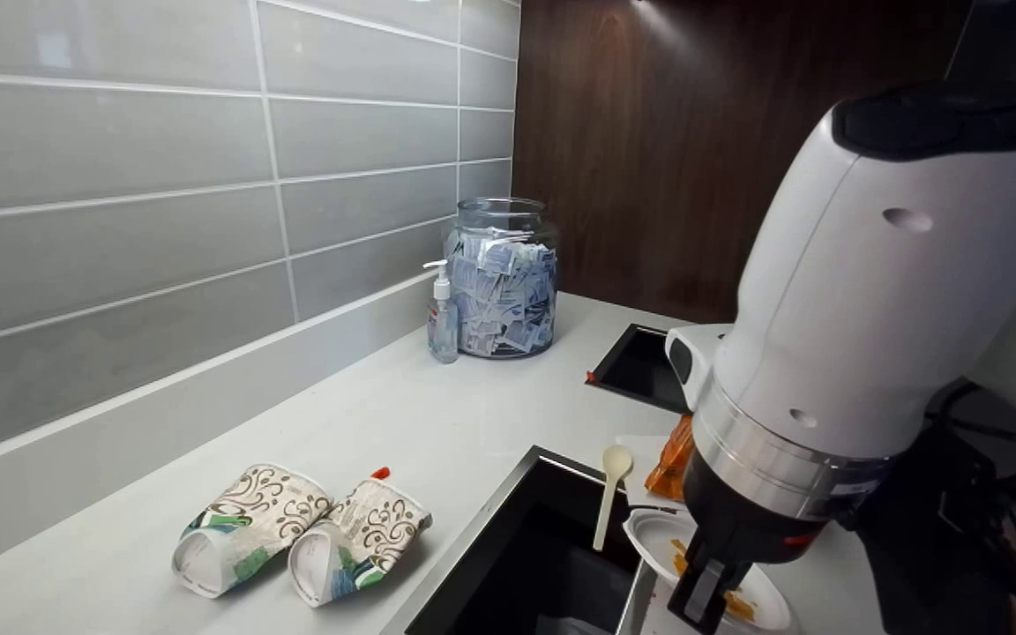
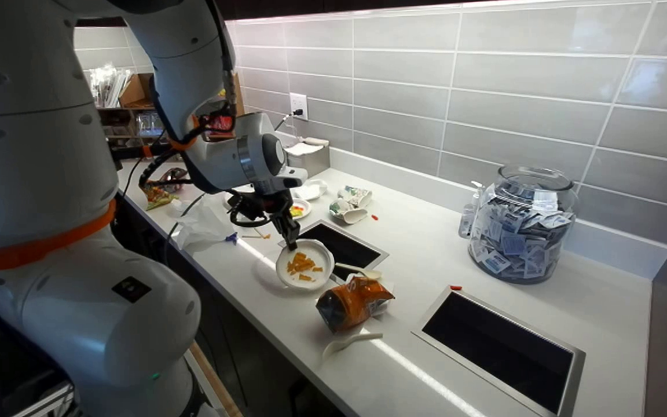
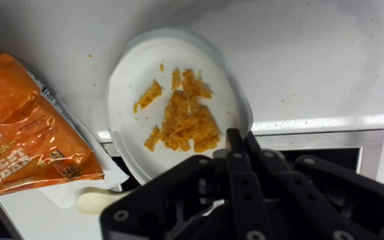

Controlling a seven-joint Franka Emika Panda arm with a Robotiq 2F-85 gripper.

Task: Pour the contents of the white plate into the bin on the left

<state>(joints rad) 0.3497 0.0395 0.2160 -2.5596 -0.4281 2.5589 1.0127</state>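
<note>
The white plate (image 3: 125, 100) is at the tips of the gripper (image 3: 243, 136), its rim pinched between two fingers drawn nearly together; the gripper is grasping the plate by one edge, and most of the plate extends past the fingertips. In an exterior view its shadow falls on the counter (image 2: 223, 272) apart from it, so the plate is held off the surface. Broken orange chip pieces (image 3: 185, 126) are clustered on it. In the wrist view the plate overlaps part of the metal-framed bin (image 1: 526, 503). Just beside the plate is an orange bag (image 3: 28, 130), partly on a white napkin (image 3: 117, 173), near a pale spoon (image 3: 92, 201). The bag's cut-off lettering shows "IPS", "GRAIN", "RVEST" and "EDDAR", with "140" in a round mark near a corner; its smaller lines are illegible. In both exterior views a glass jar (image 1: 499, 214) holds packets (image 1: 508, 291) printed in blue, their wording too small to read, as is the label on the pump bottle (image 1: 443, 328) next to it. Two paper cups (image 1: 261, 507) lie on their sides, patterned with brown swirls.
</note>
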